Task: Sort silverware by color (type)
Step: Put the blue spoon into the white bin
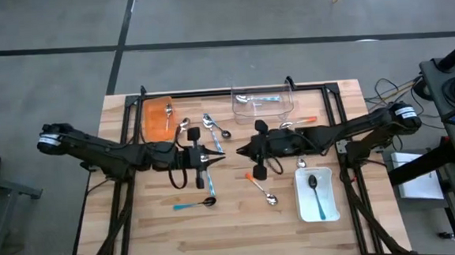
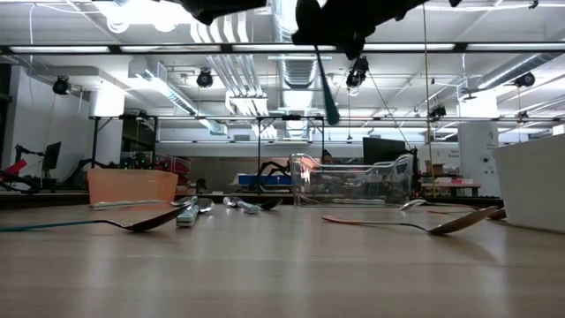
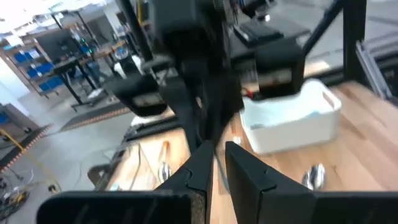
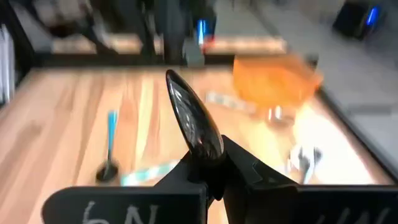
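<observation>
Above table centre: right gripper (image 4: 214, 177), fingers clamped on a spoon (image 4: 194, 127), bowl sticking out past the tips.
Beside it: left gripper (image 3: 214, 165), fingers nearly together, possibly pinching a thin handle; hard to tell.
Loose silverware: teal spoon (image 1: 194, 204), orange spoon (image 1: 261, 189).
White tray (image 1: 305, 210): one spoon.

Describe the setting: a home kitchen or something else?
Likely a robotics lab or workshop, not a kitchen: a bare wooden slatted table on a grey concrete floor, exposed ceiling ducts and strip lights, and benches with equipment behind.
</observation>
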Available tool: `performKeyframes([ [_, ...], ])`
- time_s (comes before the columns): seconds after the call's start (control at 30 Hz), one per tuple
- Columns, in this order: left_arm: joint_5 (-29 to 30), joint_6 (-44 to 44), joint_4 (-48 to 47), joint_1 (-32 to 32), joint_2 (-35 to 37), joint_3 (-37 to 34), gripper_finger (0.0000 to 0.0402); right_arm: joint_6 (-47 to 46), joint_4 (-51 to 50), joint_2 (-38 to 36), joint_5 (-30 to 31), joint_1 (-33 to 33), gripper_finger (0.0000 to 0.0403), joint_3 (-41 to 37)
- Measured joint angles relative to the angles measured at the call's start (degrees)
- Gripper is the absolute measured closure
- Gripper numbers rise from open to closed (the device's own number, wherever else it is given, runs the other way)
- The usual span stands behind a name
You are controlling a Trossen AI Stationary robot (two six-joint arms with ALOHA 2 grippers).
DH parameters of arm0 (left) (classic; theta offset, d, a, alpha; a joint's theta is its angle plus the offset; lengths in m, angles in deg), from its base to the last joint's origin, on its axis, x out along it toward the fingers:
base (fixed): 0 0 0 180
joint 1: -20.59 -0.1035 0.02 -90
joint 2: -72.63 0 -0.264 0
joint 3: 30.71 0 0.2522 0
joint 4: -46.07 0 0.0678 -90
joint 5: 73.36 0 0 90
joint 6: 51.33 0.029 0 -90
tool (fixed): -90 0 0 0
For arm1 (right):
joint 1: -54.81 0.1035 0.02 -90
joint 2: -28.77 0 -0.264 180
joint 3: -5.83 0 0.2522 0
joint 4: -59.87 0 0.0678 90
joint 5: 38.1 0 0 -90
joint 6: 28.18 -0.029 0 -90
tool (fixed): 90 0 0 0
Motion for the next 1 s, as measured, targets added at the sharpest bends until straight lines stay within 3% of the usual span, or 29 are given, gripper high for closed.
performKeyframes([
  [0.2,-1.52,-0.94,1.06,-0.1,0.29,0.0,0.0374,-4.24,-15.42,0.48,0.04,0.0,0.0392,5.59],
  [0.73,-2.68,-1.95,13.69,-2.23,-7.87,0.0,0.0261,-5.66,-16.54,2.02,0.08,0.0,0.0391,5.9],
  [1.0,-5.14,-1.95,21.29,-4.14,-14.42,0.0,0.0249,-5.59,-16.87,2.58,0.1,0.0,0.0391,5.82],
])
